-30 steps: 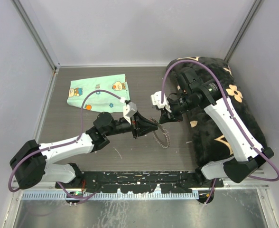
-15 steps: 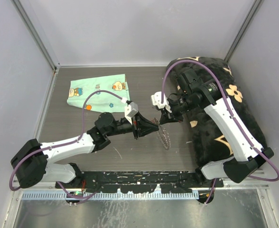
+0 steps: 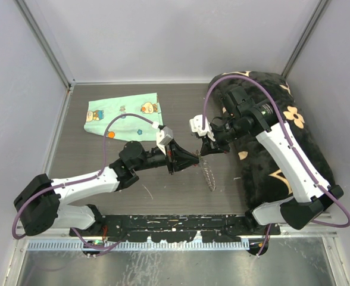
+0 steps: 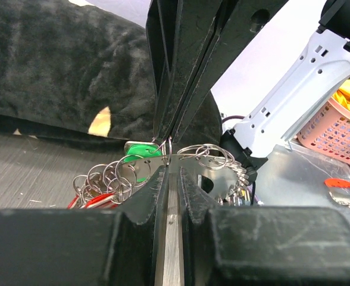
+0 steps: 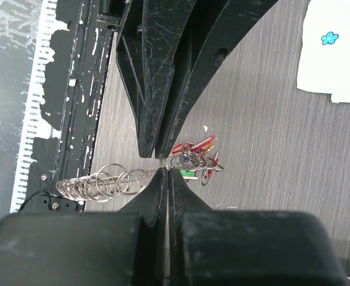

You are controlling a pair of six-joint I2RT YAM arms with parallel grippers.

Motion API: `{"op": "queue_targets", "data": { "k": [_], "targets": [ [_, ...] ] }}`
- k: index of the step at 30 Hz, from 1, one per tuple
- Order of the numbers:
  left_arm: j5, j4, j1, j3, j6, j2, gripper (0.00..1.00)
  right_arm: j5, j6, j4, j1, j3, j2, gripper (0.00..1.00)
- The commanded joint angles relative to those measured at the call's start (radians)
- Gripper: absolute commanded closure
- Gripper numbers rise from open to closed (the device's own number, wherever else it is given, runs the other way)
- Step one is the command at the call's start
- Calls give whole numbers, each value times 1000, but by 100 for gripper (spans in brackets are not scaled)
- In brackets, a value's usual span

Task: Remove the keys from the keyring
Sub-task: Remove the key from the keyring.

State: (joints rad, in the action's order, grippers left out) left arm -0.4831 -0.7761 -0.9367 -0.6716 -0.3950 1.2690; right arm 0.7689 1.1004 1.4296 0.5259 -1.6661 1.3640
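my right gripper (image 3: 204, 151) pinches the keyring (image 3: 209, 174), which trails back toward me; my left gripper (image 3: 195, 159), clenched, meets it nose-to-nose beside the keys (image 5: 194, 159).

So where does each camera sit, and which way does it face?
Top external: above and behind the arms, looking down at the table; both whole arms show, left gripper facing right gripper.
Left wrist: on the left arm, looking along its own fingers at the right gripper and black cushion.
Right wrist: on the right arm, looking past its own fingers at the left gripper and keys.
Shared: both wrist views show the keyring.
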Motion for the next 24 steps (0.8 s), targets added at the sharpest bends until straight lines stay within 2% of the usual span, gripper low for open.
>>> {"op": "queue_targets", "data": {
  "k": [1, 5, 8, 13, 20, 24],
  "targets": [
    [11, -159, -12, -38, -21, -7, 88, 54, -7, -45, 3, 2, -19, 99],
    [42, -159, -18, -31, -9, -15, 84, 49, -13, -50, 4, 6, -23, 99],
    [77, -158, -24, -13, 4, -35, 74, 46, -16, -53, 4, 6, -22, 99],
    [138, -159, -30, 27, 48, -87, 66, 48, -17, -54, 3, 5, -22, 99],
    [182, -110, -30, 37, 92, -109, 66, 63, -12, -44, 3, -3, -17, 99],
    [170, -108, -32, 26, 93, -99, 71, 73, -10, -43, 3, -4, -14, 99]
  ]
}}
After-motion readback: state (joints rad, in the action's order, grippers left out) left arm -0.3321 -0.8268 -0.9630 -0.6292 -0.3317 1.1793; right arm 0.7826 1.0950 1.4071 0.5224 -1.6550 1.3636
